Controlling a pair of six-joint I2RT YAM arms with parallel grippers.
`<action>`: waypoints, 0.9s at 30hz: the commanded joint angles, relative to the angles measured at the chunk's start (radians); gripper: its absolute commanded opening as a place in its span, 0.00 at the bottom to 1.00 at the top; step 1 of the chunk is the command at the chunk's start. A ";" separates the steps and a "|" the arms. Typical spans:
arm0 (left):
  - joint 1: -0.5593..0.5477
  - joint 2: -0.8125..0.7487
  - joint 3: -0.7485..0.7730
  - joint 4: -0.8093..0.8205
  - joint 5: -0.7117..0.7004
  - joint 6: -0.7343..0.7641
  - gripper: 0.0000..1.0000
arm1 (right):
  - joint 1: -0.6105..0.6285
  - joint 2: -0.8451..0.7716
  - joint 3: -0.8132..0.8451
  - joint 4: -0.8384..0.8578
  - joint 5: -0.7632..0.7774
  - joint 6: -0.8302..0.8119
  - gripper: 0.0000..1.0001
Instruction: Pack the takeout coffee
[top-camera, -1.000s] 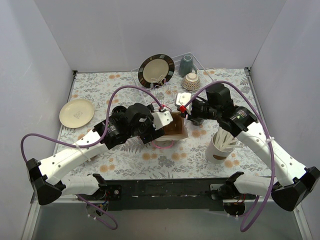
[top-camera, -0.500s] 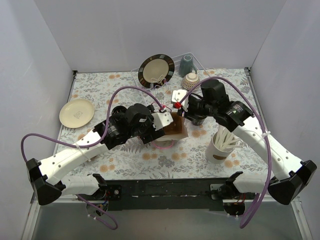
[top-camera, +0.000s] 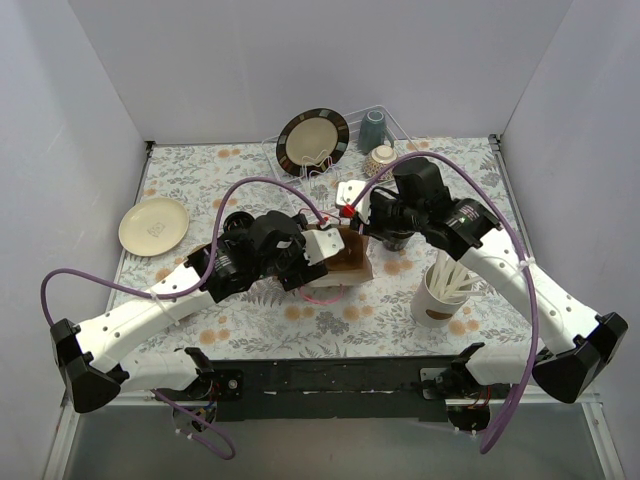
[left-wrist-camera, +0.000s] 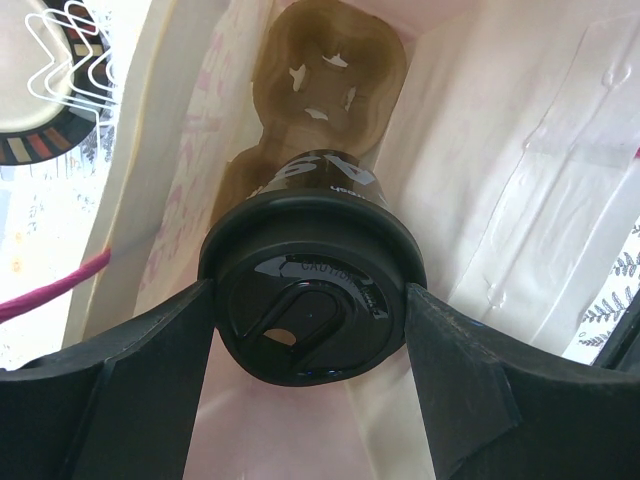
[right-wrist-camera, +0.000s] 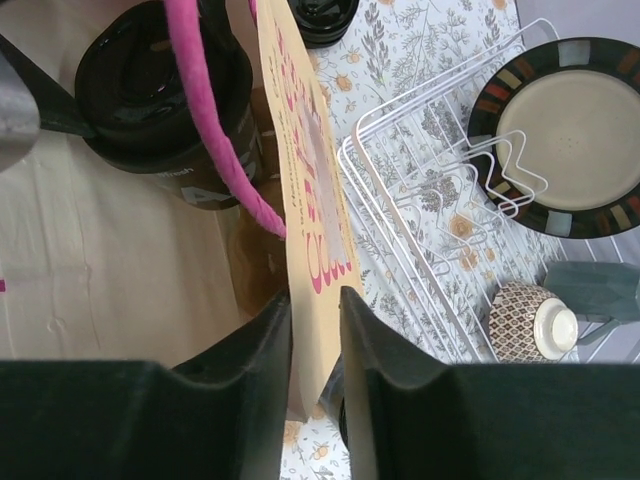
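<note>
A black lidded coffee cup (left-wrist-camera: 312, 300) hangs inside the paper bag (top-camera: 350, 262), above a brown pulp carrier (left-wrist-camera: 335, 70) on the bag's floor. My left gripper (left-wrist-camera: 310, 320) is shut on the cup, one finger on each side of its lid. The same cup (right-wrist-camera: 160, 80) shows in the right wrist view behind the pink handle (right-wrist-camera: 215, 110). My right gripper (right-wrist-camera: 315, 310) is closing on the bag's wall (right-wrist-camera: 305, 200) at its far rim. Another black cup (top-camera: 395, 238) stands under the right arm, and a third (top-camera: 235, 222) is left of the bag.
A wire dish rack (top-camera: 350, 160) at the back holds a dark-rimmed plate (top-camera: 312, 140), a grey-blue mug (top-camera: 372, 128) and a patterned bowl (top-camera: 382, 162). A cream plate (top-camera: 153, 225) lies at the left. A white cup of stirrers (top-camera: 440, 290) stands at the right.
My right gripper has moved only slightly, and the bag's top is about where it was. The left arm has barely moved.
</note>
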 joint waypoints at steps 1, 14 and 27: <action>-0.005 -0.033 -0.008 0.013 0.002 0.021 0.00 | 0.004 -0.010 -0.022 0.016 0.015 0.010 0.26; -0.004 -0.009 0.005 0.021 -0.070 0.091 0.00 | 0.004 -0.092 -0.163 0.156 -0.022 0.039 0.01; -0.005 -0.015 0.027 -0.061 -0.090 0.113 0.00 | 0.004 -0.128 -0.105 0.190 -0.056 0.059 0.01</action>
